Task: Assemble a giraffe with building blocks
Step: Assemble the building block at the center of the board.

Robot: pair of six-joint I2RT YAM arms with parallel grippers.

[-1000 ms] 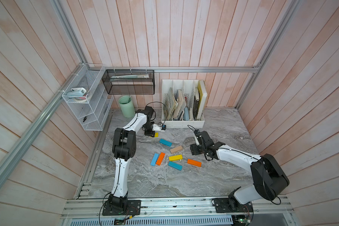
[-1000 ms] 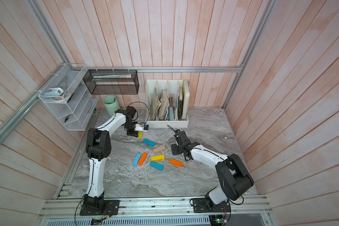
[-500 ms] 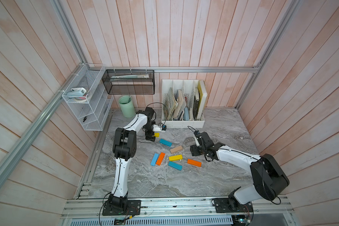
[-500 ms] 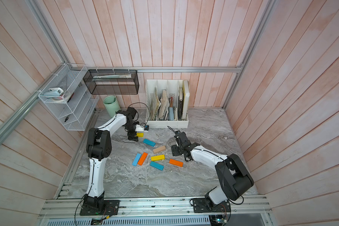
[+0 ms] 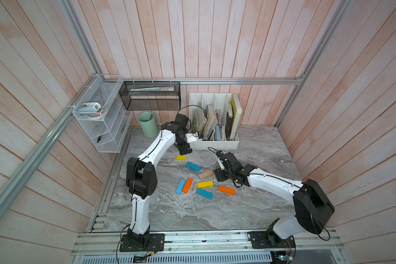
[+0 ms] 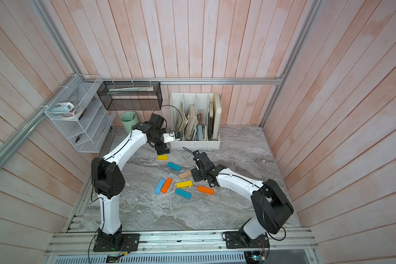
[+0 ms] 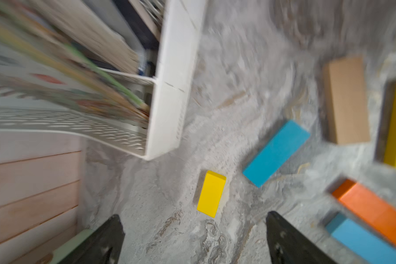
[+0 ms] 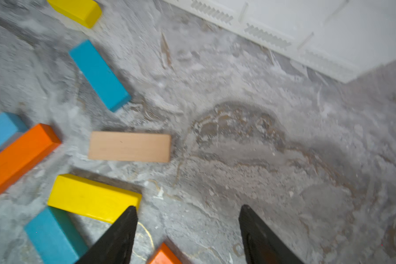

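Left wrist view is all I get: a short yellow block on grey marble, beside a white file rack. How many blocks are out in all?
Observer: Eight. Beyond your frame lie a teal rectangular bar and an orange rectangular bar, nearest the metal front rail.
Operator: Is the other arm carrying one?
Observer: No. The right end effector hangs open and empty, near the plain tan wooden bar.
Operator: Anything on the walls?
Observer: A white wire shelf and a black mesh basket hang there.
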